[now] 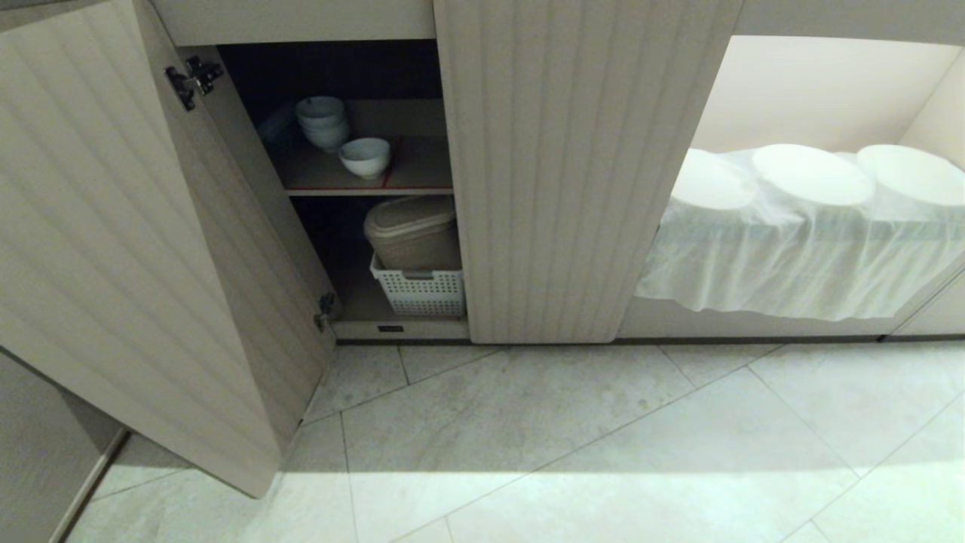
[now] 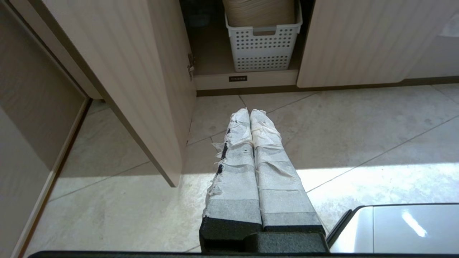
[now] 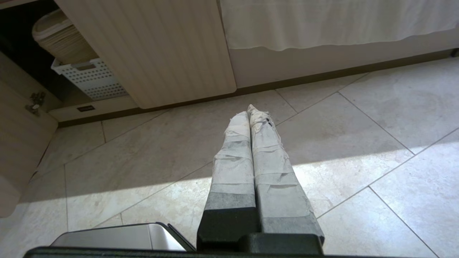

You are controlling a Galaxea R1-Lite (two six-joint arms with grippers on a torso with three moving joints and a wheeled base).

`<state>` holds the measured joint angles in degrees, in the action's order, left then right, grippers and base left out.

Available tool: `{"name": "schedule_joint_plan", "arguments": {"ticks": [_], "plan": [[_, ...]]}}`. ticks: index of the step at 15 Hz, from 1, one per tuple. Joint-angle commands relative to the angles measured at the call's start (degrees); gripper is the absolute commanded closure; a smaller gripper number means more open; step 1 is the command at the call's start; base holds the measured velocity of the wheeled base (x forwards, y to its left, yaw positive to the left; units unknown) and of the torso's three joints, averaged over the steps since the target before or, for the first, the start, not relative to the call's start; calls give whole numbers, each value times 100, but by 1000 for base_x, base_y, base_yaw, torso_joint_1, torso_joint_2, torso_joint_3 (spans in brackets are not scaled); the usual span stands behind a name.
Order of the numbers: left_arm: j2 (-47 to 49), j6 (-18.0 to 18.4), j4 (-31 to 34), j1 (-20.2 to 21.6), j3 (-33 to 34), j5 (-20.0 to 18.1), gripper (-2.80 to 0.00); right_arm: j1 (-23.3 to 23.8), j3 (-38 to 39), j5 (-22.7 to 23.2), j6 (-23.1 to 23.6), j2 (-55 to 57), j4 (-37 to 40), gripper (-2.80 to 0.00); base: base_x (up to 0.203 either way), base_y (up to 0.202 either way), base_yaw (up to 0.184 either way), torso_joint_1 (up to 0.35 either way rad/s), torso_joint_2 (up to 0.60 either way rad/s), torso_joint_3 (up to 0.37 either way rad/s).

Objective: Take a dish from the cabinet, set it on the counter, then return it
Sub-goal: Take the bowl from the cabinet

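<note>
The cabinet [image 1: 580, 173] stands before me with its left door [image 1: 113, 249] swung wide open. On its upper shelf sits the dish [image 1: 365, 157], a small white bowl, upright, with a stack of pale bowls [image 1: 323, 122] just behind it. Neither arm shows in the head view. My left gripper [image 2: 250, 111] hangs low over the tiled floor in front of the open compartment, shut and empty. The right gripper [image 3: 249, 110] hangs the same way further right, shut with nothing in it. The counter is out of view.
A white perforated basket [image 1: 419, 291] holding a beige lidded container [image 1: 413, 232] fills the lower compartment. To the right, an open lit niche holds white plates [image 1: 813, 173] on a white cloth. The open door juts out over the floor on the left.
</note>
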<state>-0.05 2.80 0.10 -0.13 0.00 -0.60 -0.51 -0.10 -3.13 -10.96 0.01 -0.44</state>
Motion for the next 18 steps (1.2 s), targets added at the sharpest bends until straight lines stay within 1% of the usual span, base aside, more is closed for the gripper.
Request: {"name": "schedule_joint_plan", "arguments": {"ticks": [1,18], "plan": [[5,2,-1,-4,0,-2,0,-2,1,-3,-3,-1,0,0,0,0,0,0,0,0],[5,10,-1,5,0,-2,0,-2,1,-3,-9,-1,0,0,0,0,0,0,0,0]]}}
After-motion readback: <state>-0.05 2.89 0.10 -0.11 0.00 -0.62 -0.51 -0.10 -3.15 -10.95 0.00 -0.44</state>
